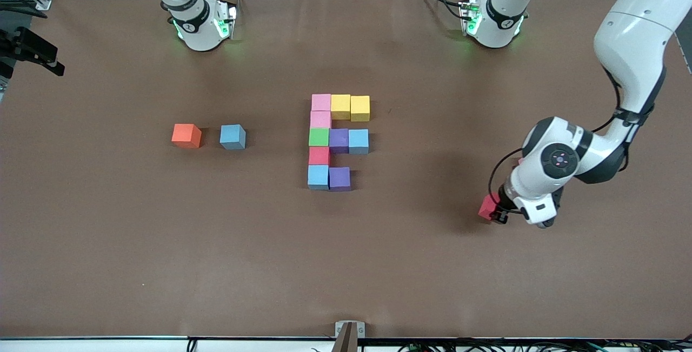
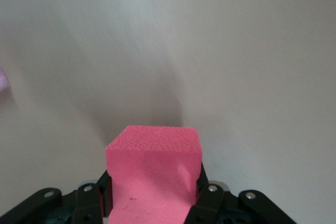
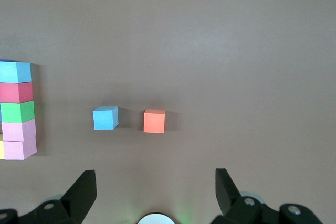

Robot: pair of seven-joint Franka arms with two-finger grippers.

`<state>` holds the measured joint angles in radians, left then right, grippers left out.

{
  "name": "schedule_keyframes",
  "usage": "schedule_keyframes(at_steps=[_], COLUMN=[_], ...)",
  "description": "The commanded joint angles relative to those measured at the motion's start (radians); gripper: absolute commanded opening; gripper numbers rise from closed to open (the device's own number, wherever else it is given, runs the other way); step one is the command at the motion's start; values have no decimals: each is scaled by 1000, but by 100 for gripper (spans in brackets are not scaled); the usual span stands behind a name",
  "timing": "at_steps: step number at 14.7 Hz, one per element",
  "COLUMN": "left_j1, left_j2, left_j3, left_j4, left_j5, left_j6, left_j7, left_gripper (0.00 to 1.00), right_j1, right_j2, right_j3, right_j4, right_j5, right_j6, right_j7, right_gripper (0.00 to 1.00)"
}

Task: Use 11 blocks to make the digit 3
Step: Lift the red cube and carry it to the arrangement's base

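Observation:
Several blocks form a touching figure mid-table: a pink block and two yellow ones in the row nearest the arms' bases. A pink, green, red and light blue block run down one column. Purple and light blue make the middle bar, and a purple block lies beside the lowest one. My left gripper is shut on a red block, low at the table toward the left arm's end. My right gripper is open and empty, high over the table.
A loose light blue cube and an orange cube sit side by side toward the right arm's end. Bare brown tabletop separates the held red block from the figure. The arms' bases stand along the table's top edge.

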<state>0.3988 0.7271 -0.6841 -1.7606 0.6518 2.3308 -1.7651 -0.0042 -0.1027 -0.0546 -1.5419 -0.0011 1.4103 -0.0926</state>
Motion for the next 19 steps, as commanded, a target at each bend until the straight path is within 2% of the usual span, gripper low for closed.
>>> schedule_keyframes(at_steps=[1,5,7,10,12,14,19], left_j1=[-84,-240,-369,-553,-638,-681,-730], left_j2=[75,133,149,155,153,153,163], left_j3=[0,12,87,214,265,281,281], left_j4=[108,202,260,325,342,342,337], left_j5=[-15,-43,-78,-225,-300,-336,-342], left_j6=[-31,-33,-33,-33,-33,-33,-34], left_j7=[-178,-381,-459,-485,-491,-496,-566], left_gripper=[30,30,30,30,30,30,30], right_j1=[4,13,12,9,12,12,6], right_j2=[-20,-20,-20,-20,-20,-20,-28], right_j3=[1,1,1,-4,-4,-4,-8], right_j4=[-27,-26,-26,-24,-24,-24,-20], right_j5=[9,7,7,7,4,0,-2], right_j6=[35,47,33,30,26,24,9], right_j7=[8,8,7,5,5,5,4], right_gripper=[100,100,100,100,100,100,100])
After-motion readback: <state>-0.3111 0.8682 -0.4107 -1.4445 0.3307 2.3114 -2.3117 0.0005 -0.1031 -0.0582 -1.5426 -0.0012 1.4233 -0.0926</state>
